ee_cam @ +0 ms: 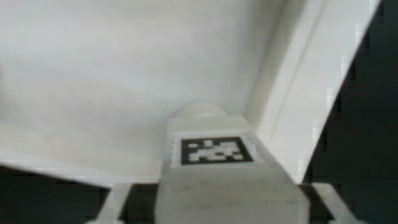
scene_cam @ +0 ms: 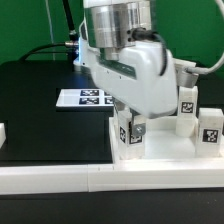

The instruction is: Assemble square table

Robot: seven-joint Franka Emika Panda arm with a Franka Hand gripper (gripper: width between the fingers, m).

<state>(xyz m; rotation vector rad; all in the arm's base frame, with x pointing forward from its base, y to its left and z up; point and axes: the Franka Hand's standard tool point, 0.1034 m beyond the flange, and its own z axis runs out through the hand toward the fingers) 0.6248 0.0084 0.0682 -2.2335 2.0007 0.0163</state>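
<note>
Border bar: long white bar (scene_cam: 60,178) along the bench's near edge, closest to the exterior camera.
Gripper: gripper (scene_cam: 131,133) low over the bench's near edge, clenched on a leg, the fingers (ee_cam: 134,205) seen either side of it in the wrist view.
Held leg: short white tagged leg (ee_cam: 214,165), upright, long axis vertical, running straight down from the wrist.
Table top: white square top (scene_cam: 170,150) lies flat by the near edge, directly beneath the held leg; its raised rim (ee_cam: 302,90) runs just beside the leg.
Other legs: two tagged legs (scene_cam: 186,108) (scene_cam: 212,132) stand upright on the top, beyond the gripper.
Key relation: corner socket is hidden under the leg; judging by the rim, it sits straight below, so the move looks like a twist to screw the leg in.
Marker board: marker board (scene_cam: 84,98) lies mid-bench, apart.
</note>
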